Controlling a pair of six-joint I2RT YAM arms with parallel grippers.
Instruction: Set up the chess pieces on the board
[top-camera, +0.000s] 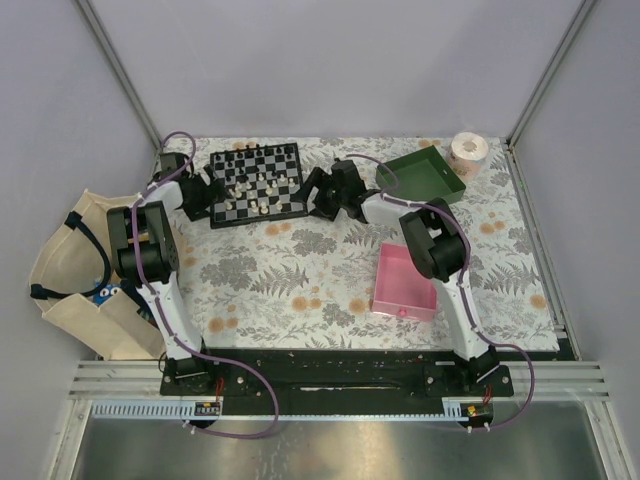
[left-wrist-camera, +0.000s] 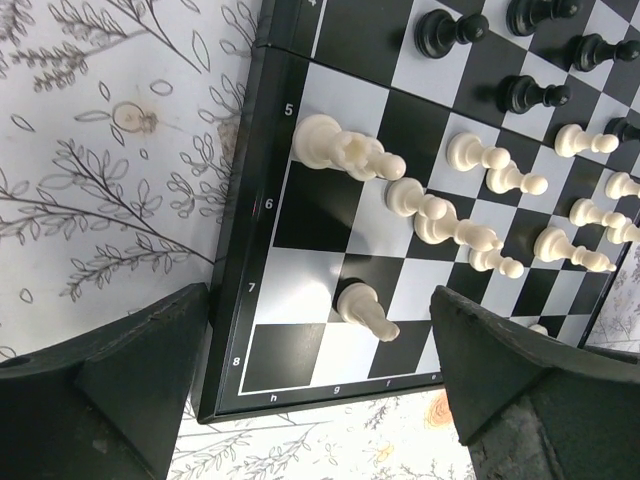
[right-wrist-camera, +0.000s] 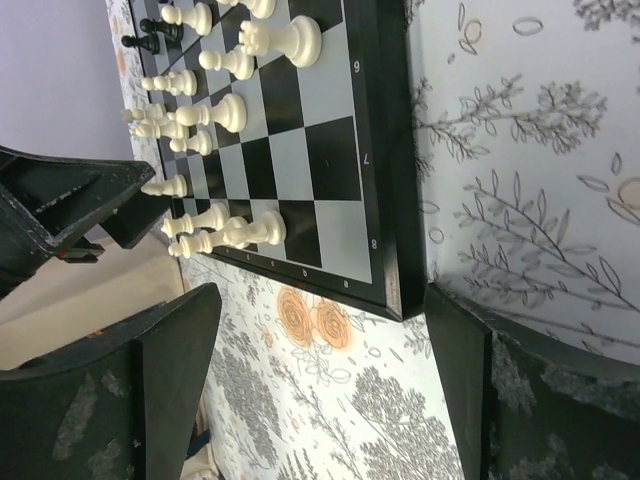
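Top external view shows us the board (top-camera: 262, 217) at the far side of the table (top-camera: 300, 275), a bit to the left. We see the left gripper (top-camera: 212, 197) just beside its left edge and the right gripper (top-camera: 312, 195) just beside its right edge. Many chess pieces (top-camera: 262, 185) stand on the board.

On the left wrist view, the left gripper is spread wide and holds nothing. A corner of the board lies between its fingers. One white piece (left-wrist-camera: 365, 310) stands near that corner. More white pieces (left-wrist-camera: 345, 150) crowd the middle, and black pieces (left-wrist-camera: 445, 32) stand farther off.

On the right wrist view, the right gripper is spread wide too and holds nothing. Another corner of the board sits between its fingers.

We see a green tray (top-camera: 422, 176) to the right of the board, and a pink tray (top-camera: 403, 310) nearer to us.
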